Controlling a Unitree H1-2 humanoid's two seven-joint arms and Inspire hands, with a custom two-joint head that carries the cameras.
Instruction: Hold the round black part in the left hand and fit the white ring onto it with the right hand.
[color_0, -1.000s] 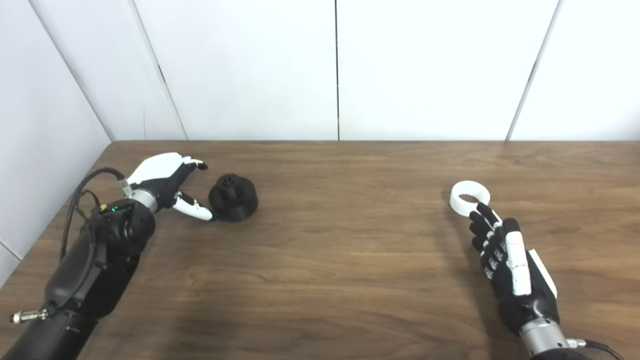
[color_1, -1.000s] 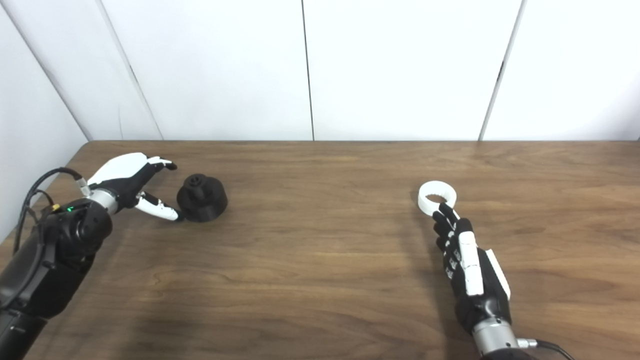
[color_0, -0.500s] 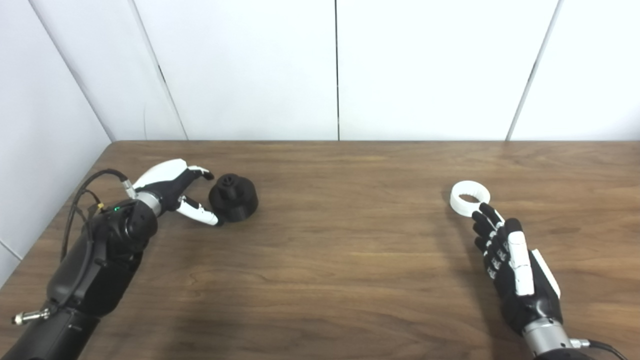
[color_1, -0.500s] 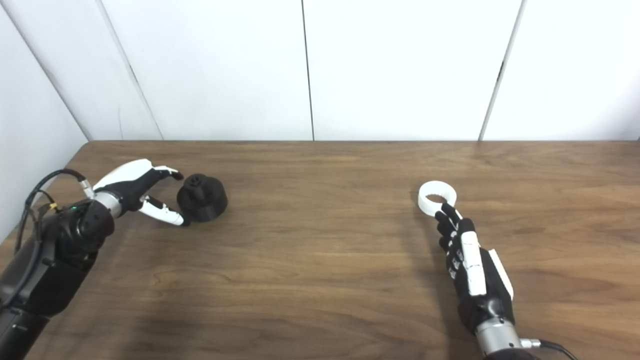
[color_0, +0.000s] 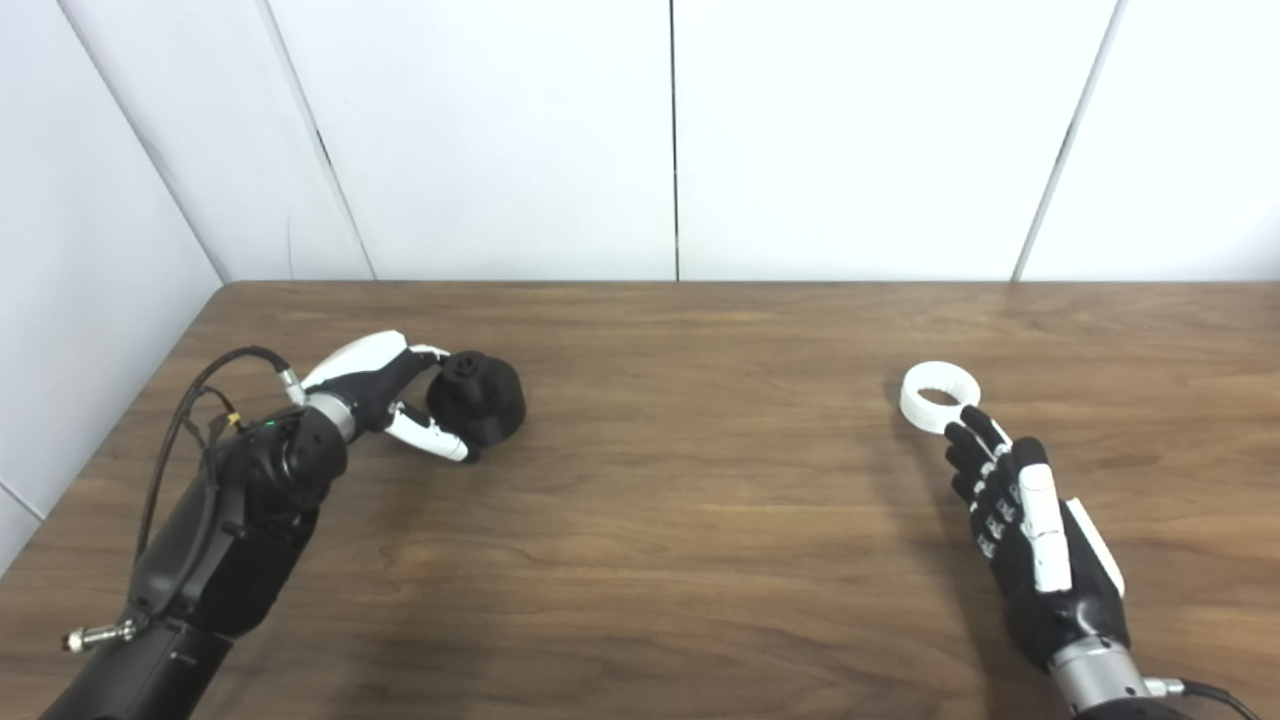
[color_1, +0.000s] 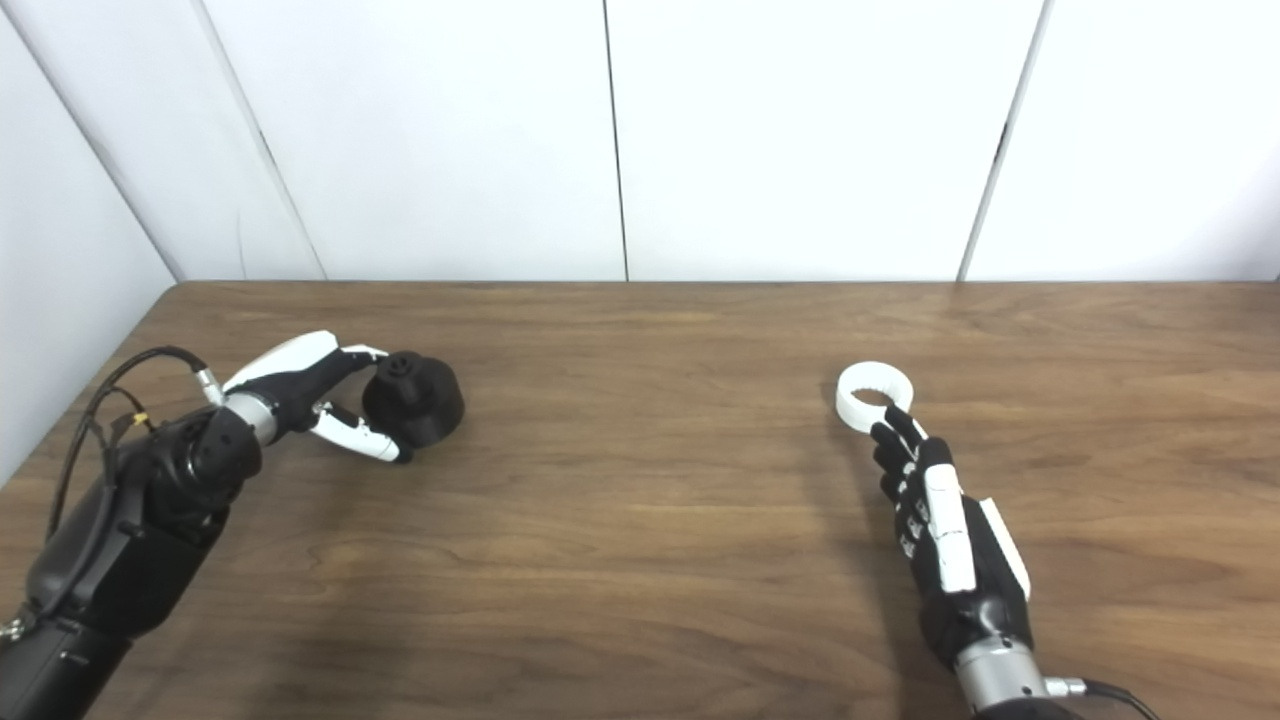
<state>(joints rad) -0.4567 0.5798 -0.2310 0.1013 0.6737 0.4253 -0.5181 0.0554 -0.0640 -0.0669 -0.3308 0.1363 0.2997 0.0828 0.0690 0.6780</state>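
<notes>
The left hand (color_0: 385, 385) pinches the black part (color_0: 478, 397) at its near side, upright on the table (color_0: 680, 520); so shallow a hold could let it roll free. The right hand (color_0: 1020, 520) lies open and empty just in front of the ring (color_0: 938, 396), which a careless reach could nudge away.
</notes>
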